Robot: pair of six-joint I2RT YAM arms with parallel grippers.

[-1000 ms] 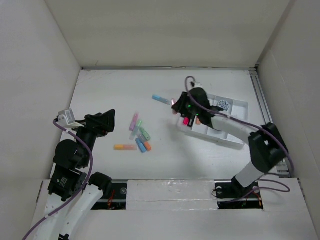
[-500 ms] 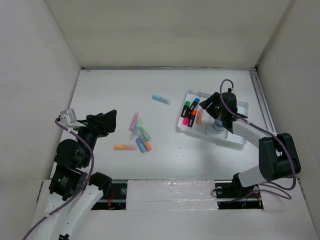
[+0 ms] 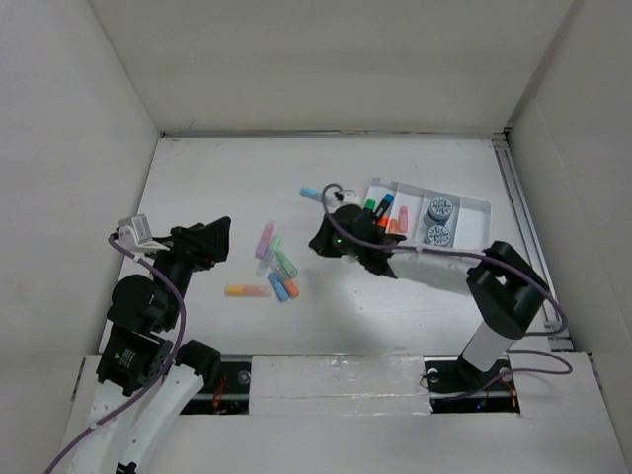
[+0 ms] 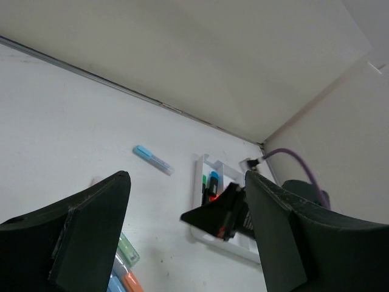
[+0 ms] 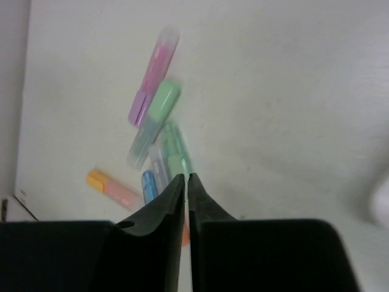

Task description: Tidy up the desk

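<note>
1. Your right gripper [image 3: 319,242] has left the small white compartmented tray [image 3: 476,205]. It is now out over the large matte-white desk [image 3: 217,173], between the tray and the loose cluster of pastel plastic highlighters [image 3: 276,265].
2. Two round blue-patterned discs [image 3: 439,208] now sit in the tray, where only one showed a second ago. I judge that drop-off done.
3. In the right wrist view the right gripper [image 5: 184,180] is pinched to a thin slit and holds nothing. It points at the highlighters [image 5: 159,131], so you must open it before any pick.
4. Your left gripper [image 3: 219,237] has not moved. Its jaws are spread wide and empty [image 4: 185,182].
5. A lone light-blue highlighter [image 3: 316,195] lies just beyond the right gripper, apart from the cluster.
</note>
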